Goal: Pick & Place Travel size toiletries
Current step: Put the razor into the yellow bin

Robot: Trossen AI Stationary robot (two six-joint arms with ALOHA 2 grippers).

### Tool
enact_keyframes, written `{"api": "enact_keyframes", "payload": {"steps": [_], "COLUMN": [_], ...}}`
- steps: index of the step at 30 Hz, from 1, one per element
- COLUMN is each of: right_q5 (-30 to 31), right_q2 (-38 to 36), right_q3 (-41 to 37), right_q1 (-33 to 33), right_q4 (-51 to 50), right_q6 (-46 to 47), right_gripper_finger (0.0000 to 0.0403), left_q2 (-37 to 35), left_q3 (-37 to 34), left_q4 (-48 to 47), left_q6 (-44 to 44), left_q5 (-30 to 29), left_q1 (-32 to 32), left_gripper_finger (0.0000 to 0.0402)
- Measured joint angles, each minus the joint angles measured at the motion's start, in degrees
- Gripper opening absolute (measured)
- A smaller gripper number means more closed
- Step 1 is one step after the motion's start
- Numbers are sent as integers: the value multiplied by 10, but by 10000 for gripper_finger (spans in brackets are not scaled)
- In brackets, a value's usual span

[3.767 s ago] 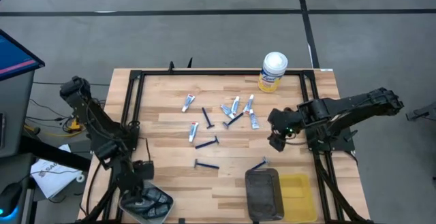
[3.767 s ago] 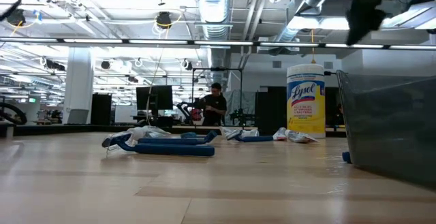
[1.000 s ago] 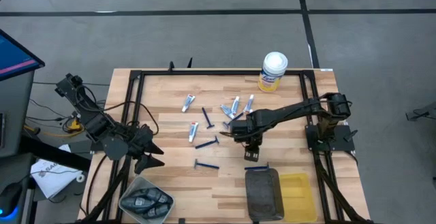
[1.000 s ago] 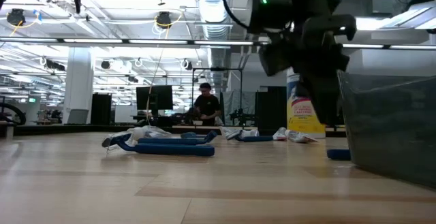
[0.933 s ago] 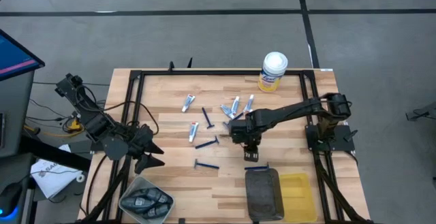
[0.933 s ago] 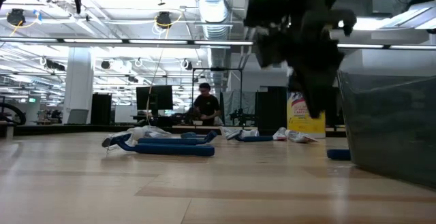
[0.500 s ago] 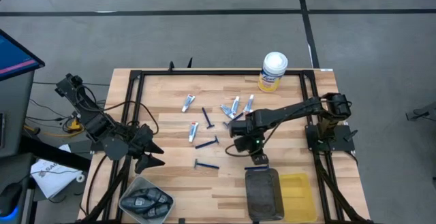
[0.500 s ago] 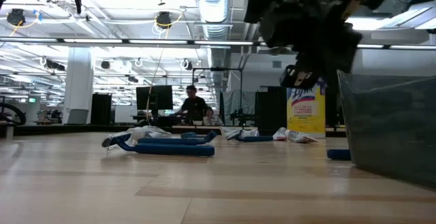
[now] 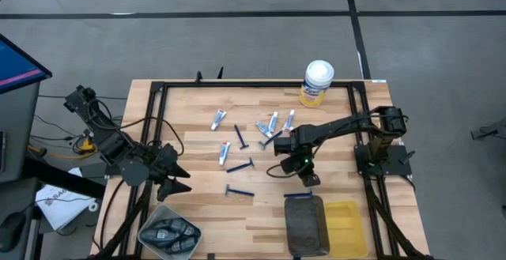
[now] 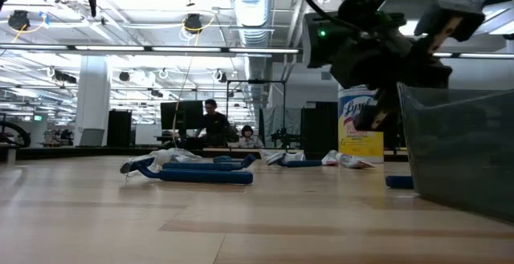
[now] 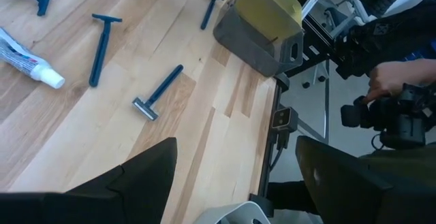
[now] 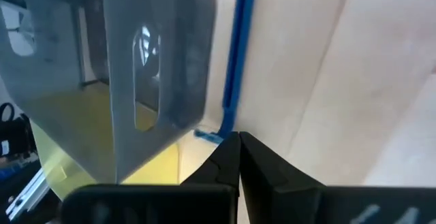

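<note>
Right gripper [image 9: 311, 179] reaches out over the middle of the wooden desk [image 9: 198, 133], jaws closed and empty, tips just above the blue razor [image 9: 298, 194] that lies beside the grey bin [image 9: 306, 224]; in the right wrist view the razor [image 12: 231, 74] runs along the bin's wall [image 12: 160, 54], and the shut tips appear close to its head, though contact is hard to judge. A yellow bin [image 9: 348, 227] sits against the grey one on its outer side. Left gripper [image 9: 175, 179] hovers at the desk's left edge, jaws spread wide, nothing between them, above a clear tray [image 9: 168, 232] holding dark grey pieces. Remaining toiletries scattered mid-desk: white tubes [image 9: 218, 119] and further razors [image 9: 239, 165], one lone razor [image 9: 239, 191] nearer the front. Yellow wipes canister [image 9: 317, 83] upright at the far edge. Low view shows people [image 10: 210, 119] in the room beyond
</note>
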Motion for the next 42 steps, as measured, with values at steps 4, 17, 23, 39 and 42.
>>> {"api": "enact_keyframes", "payload": {"steps": [4,17,23,39,42], "right_q5": [-13,-7,-7,-8,-8], "right_q2": [0,0,0,5,5], "right_q3": [-17,-65,-92,-92,-92], "right_q1": [1,-2,6,8,7], "right_q4": [-3,-19,-14,54,80], "right_q6": [-12,-35,-38,-36,-23], "right_gripper_finger": [0,0,0,0,0], "left_q2": [0,0,0,0,0], "left_q3": [0,0,0,0,0], "left_q4": [0,-1,-1,-1,-1], "left_q6": [0,-1,-4,-7,-7], "left_q5": [0,0,0,0,0], "left_q1": [0,0,0,0,0], "left_gripper_finger": [296,296,296,296,296]}}
